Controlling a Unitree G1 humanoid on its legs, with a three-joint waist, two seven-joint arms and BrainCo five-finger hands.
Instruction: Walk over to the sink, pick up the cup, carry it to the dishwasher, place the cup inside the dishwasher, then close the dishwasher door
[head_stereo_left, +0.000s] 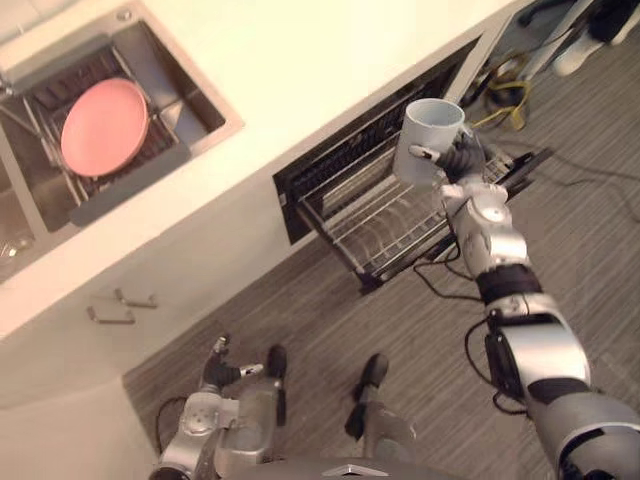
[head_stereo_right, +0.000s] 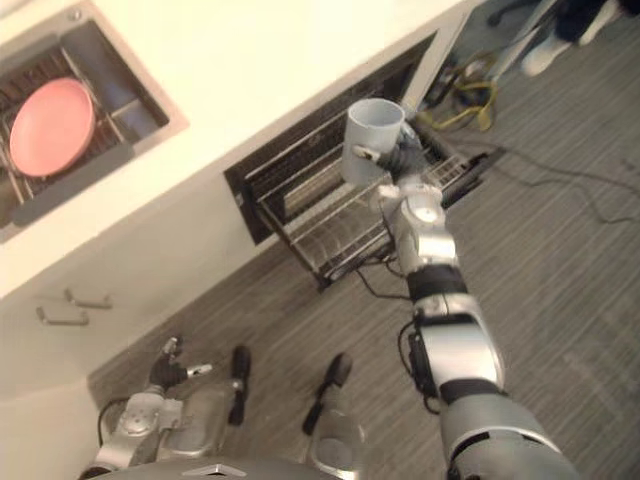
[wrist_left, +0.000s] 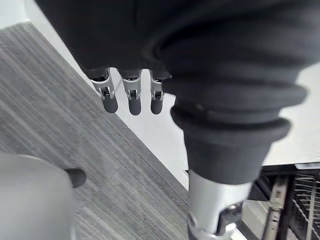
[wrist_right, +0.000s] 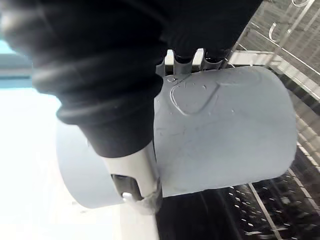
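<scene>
My right hand (head_stereo_left: 462, 158), curled round the cup (head_stereo_left: 428, 140), holds it over the rack (head_stereo_left: 375, 230), left hand (head_stereo_left: 218, 368) slack, well away from the rack; I judge placing is in hand: lower, then release.

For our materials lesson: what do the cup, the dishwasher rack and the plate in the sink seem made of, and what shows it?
Cup: pale grey-blue, smooth and matte, opaque wall; ceramic or plastic, the look leaves it open.
Rack: thin bright wires crossing in a grid; likely metal.
Plate: even pink, dull surface; plastic or ceramic, unclear.
</scene>
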